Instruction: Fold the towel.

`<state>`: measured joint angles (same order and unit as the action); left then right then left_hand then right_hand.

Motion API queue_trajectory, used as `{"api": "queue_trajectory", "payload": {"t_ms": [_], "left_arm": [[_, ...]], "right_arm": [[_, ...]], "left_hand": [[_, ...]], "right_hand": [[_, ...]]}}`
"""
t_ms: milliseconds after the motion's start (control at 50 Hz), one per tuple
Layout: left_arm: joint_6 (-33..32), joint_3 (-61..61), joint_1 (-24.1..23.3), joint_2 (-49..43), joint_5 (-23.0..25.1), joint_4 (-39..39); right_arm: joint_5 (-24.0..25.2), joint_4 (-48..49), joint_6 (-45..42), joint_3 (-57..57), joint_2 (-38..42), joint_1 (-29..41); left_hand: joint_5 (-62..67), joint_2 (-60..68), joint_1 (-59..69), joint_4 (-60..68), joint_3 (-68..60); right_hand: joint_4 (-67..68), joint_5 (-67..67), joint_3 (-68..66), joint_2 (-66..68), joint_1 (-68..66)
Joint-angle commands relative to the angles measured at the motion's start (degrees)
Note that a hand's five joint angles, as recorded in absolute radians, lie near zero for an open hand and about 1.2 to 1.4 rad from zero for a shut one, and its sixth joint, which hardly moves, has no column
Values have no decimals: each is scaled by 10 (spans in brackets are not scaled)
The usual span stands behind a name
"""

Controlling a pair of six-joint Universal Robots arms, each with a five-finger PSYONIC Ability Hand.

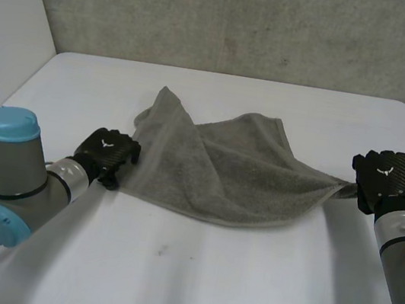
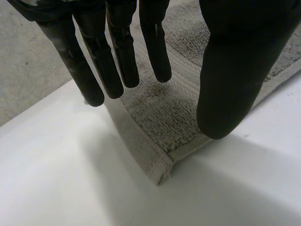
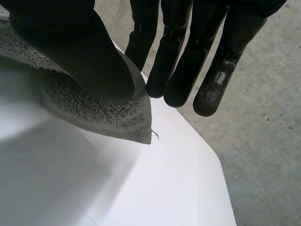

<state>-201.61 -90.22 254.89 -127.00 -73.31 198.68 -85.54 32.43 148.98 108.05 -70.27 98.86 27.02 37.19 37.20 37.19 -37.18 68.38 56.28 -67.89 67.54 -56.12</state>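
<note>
A grey towel (image 1: 222, 171) lies rumpled across the middle of the white table (image 1: 205, 283), with one fold standing up at its far left. My left hand (image 1: 106, 154) is at its near left corner. In the left wrist view that corner (image 2: 155, 117) stands a little off the table between the straight fingers (image 2: 117, 56) and the thumb (image 2: 235, 70), with a gap still showing. My right hand (image 1: 385, 179) holds the right corner, drawn out to a point and lifted. In the right wrist view its thumb (image 3: 70, 47) pins the towel (image 3: 94, 110) against the fingers (image 3: 178, 61).
The table's right edge (image 3: 207, 155) runs close under my right hand, with grey floor (image 3: 263, 141) beyond it. A grey wall (image 1: 246, 20) stands behind the table's far edge. Bare tabletop lies in front of the towel.
</note>
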Motion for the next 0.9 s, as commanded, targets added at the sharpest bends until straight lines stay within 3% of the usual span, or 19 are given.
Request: {"api": "queue_trajectory", "payload": {"t_ms": [20, 220, 400, 500, 600, 900], "left_arm": [[-1, 16, 0, -18, 0, -4], [-1, 41, 0, -25, -1, 0], [-1, 61, -1, -48, -2, -3], [-3, 58, -2, -44, -3, -17], [-2, 38, -2, 11, -1, -92], [-6, 37, -1, -5, 0, -88]], "right_arm": [[0, 0, 0, 1, 2, 0], [0, 0, 0, 1, 5, 0], [0, 0, -1, 1, 9, 0], [0, 0, -2, 1, 10, 0], [0, 0, -11, 1, 13, 0], [0, 0, -20, 1, 14, 1]], "left_hand": [[62, 60, 60, 60, -60], [174, 173, 172, 172, -173], [183, 181, 181, 181, -181], [117, 116, 115, 115, -116], [-4, -5, -6, -6, 5], [25, 23, 23, 23, -23]], "right_hand": [[116, 137, -121, 125, -239], [116, 137, -121, 125, -239], [116, 137, -121, 125, -239], [116, 137, -121, 125, -239], [116, 137, -121, 125, -239], [116, 137, -121, 125, -239]]}}
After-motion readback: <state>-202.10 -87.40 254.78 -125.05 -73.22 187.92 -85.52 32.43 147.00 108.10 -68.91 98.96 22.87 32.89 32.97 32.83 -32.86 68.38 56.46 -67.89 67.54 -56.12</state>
